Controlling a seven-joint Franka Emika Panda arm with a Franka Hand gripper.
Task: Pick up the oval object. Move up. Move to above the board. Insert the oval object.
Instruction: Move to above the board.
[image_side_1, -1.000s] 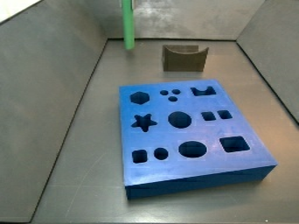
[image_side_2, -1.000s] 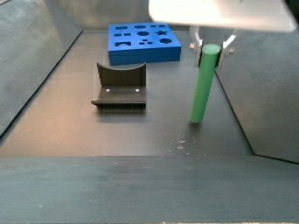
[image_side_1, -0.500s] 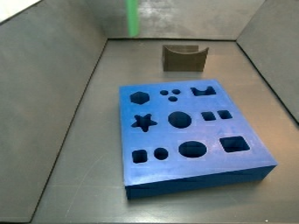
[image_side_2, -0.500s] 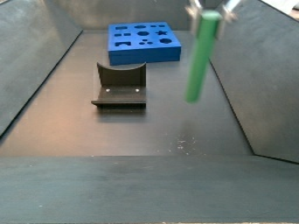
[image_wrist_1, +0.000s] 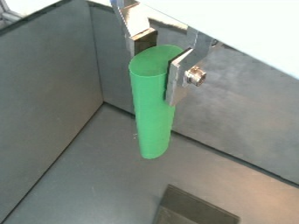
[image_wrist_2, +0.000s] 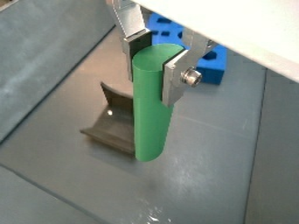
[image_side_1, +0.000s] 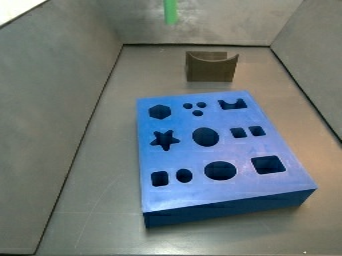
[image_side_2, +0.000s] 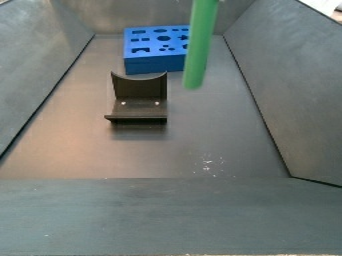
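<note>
My gripper (image_wrist_1: 158, 57) is shut on the top of the oval object (image_wrist_1: 152, 114), a bright green peg that hangs upright, clear of the floor; both also show in a wrist view, gripper (image_wrist_2: 156, 59) and peg (image_wrist_2: 152, 114). In the side views only the peg shows, its lower tip near the upper edge (image_side_1: 171, 10) in one and well below it in the other, and its shaft high in the air (image_side_2: 202, 45); the gripper is out of frame there. The blue board (image_side_1: 185, 158) with its cut-out holes lies flat on the floor, also seen in a side view (image_side_2: 150, 62) and behind the peg in a wrist view (image_wrist_2: 212, 68).
The dark fixture (image_side_1: 210, 66) stands on the floor between the peg and the board, also in a side view (image_side_2: 136, 100) and in both wrist views (image_wrist_2: 111, 131) (image_wrist_1: 193, 210). Sloping grey walls (image_side_2: 40, 70) close in the floor on all sides.
The peg has risen off the floor in the gripper and moved sideways toward the board's side. Board and fixture have not moved.
</note>
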